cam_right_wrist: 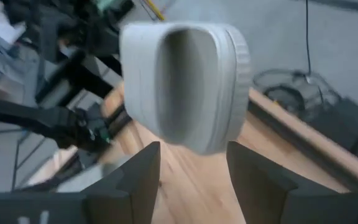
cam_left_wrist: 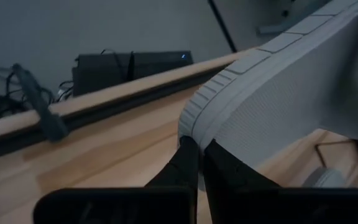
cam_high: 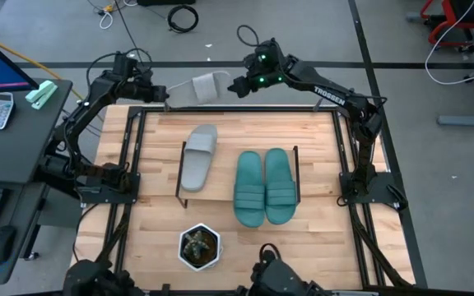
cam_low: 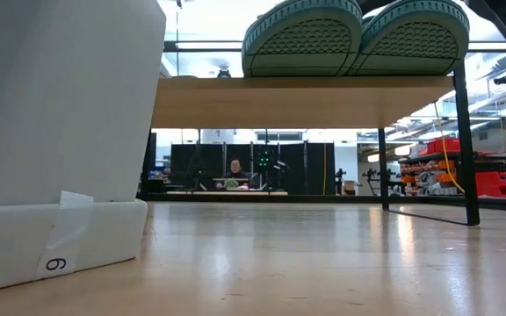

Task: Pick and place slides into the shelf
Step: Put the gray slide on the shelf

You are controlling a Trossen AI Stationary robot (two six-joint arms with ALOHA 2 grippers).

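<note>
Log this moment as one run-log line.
left gripper: shut on grey slide | right gripper: open, facing it | shelf: teal pair, one grey slide

Four slides in all: two teal ones [cam_high: 265, 187] side by side at about 4 o'clock (soles visible in the low view), one grey [cam_high: 199, 157] at 9, another grey [cam_high: 210, 87] at 12. One shelf [cam_high: 179, 194]. One potted plant [cam_high: 199, 247] at 6.
</note>
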